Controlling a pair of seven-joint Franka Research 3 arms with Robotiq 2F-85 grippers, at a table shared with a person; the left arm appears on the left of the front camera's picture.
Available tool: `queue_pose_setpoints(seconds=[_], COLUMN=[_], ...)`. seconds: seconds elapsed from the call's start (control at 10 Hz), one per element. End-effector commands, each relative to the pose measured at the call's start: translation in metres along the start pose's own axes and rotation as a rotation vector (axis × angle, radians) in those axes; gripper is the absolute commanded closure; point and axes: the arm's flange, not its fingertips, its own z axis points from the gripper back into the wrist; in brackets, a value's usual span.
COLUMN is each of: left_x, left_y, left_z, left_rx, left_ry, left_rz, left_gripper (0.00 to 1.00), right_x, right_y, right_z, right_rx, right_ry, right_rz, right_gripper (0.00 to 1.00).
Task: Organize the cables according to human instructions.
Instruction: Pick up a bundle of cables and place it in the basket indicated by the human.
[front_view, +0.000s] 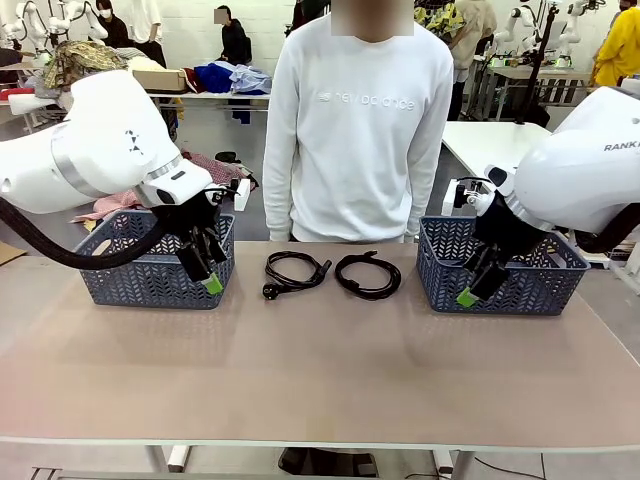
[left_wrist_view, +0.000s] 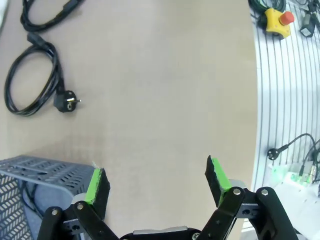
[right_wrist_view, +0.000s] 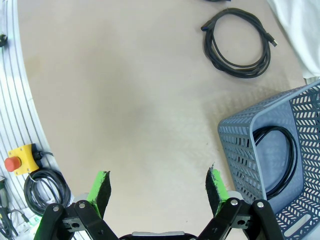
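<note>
Two coiled black cables lie on the table in front of the human (front_view: 358, 130), who stands at the far edge. One cable (front_view: 295, 271) is left of centre, the other cable (front_view: 367, 276) right of it. My left gripper (front_view: 205, 271) hangs open by the left basket's front corner, with nothing between its fingers. In the left wrist view the gripper (left_wrist_view: 157, 182) is open over bare table, and a cable (left_wrist_view: 31, 80) lies far off. My right gripper (front_view: 478, 286) is open and empty in front of the right basket. Its wrist view shows the gripper (right_wrist_view: 159, 187), a cable (right_wrist_view: 240, 42) on the table, and another cable (right_wrist_view: 282, 160) inside the basket.
Blue-grey baskets stand at the left (front_view: 150, 278) and right (front_view: 510, 292) of the table's far half. The near half of the table is bare. A yellow emergency-stop box sits beyond the table's near edge, with a loose cord coil (right_wrist_view: 45, 187).
</note>
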Motion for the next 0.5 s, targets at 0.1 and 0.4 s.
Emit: queue_pose_setpoints(seconds=[0.1,0.4], left_x=[0.0,0.0], left_y=[-0.0005,-0.0005], left_z=[0.0005,0.0005], left_rx=[0.006,0.006], left_ry=[0.011,0.011], left_rz=[-0.003,-0.003], left_gripper=[0.0,0.0], right_x=[0.0004,0.0004], right_y=[0.001,0.001], right_z=[-0.0007,-0.0007], right_rx=[-0.006,-0.006], right_ry=[0.003,0.003], right_rz=[-0.007,-0.007], right_gripper=[0.0,0.0])
